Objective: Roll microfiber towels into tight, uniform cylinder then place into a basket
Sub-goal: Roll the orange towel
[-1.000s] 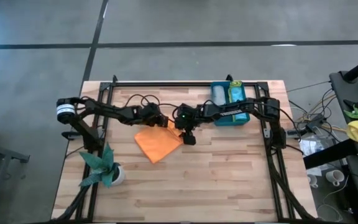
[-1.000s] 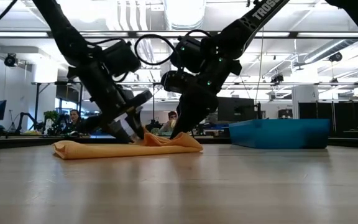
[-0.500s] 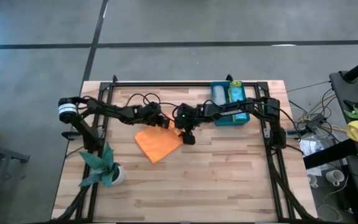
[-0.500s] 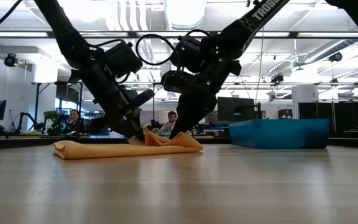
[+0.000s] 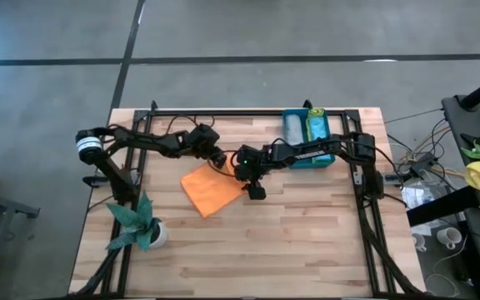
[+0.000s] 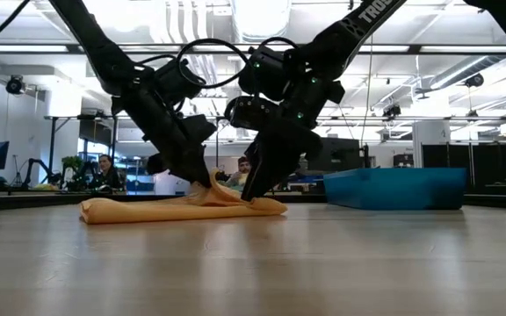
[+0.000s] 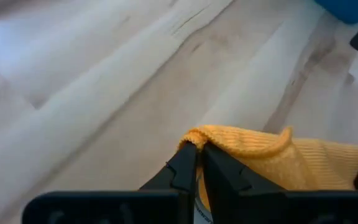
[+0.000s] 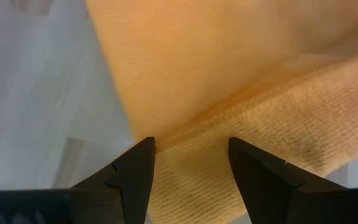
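Inside basket [image 5: 324, 158] – grey towel [image 5: 293, 127], green towel [image 5: 317, 127].

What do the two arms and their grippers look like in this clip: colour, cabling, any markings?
Both arms are dark, near-black jointed links with loose black cables looping off them. The left arm has a white band with a dark ring at its base. The right arm carries white lettering on its upper link and small green lights near the wrist. The left gripper and right gripper have plain black, tapering fingers.
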Robot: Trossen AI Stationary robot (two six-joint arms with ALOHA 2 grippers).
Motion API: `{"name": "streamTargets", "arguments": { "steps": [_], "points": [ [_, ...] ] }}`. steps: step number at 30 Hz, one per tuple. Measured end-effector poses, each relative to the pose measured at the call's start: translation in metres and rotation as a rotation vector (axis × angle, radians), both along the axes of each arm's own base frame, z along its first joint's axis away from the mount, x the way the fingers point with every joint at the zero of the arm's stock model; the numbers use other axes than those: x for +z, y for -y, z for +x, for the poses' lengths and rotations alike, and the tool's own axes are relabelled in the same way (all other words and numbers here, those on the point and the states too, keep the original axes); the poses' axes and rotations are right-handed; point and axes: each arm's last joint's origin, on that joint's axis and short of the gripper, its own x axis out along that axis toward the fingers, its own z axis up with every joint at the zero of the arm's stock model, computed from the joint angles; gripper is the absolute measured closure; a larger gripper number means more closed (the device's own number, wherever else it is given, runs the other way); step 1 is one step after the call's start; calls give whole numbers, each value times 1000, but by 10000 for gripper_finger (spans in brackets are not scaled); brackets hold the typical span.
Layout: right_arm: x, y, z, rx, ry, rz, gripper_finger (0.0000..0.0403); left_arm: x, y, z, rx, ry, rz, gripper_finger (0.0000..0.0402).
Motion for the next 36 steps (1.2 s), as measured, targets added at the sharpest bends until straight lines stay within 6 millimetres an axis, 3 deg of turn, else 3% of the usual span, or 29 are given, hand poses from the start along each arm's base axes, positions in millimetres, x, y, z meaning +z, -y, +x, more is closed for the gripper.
{"name": "streamTargets", "arguments": {
  "steps": [10,18,25,28,36],
  "points": [
    [0,-1,0,-19,-5,15,202,-5,-13,11,-64,7,106,380],
    [5,-1,3,-43,-2,29,202,5,-16,9,-76,-20,113,289],
    [29,5,14,-54,41,23,202,15,-10,-5,-8,-60,-60,240],
    [37,11,17,-77,65,22,202,7,-8,-10,101,-87,-186,238],
    [48,18,22,-118,97,2,202,2,-13,-2,195,-56,-271,237]
  ]
}}
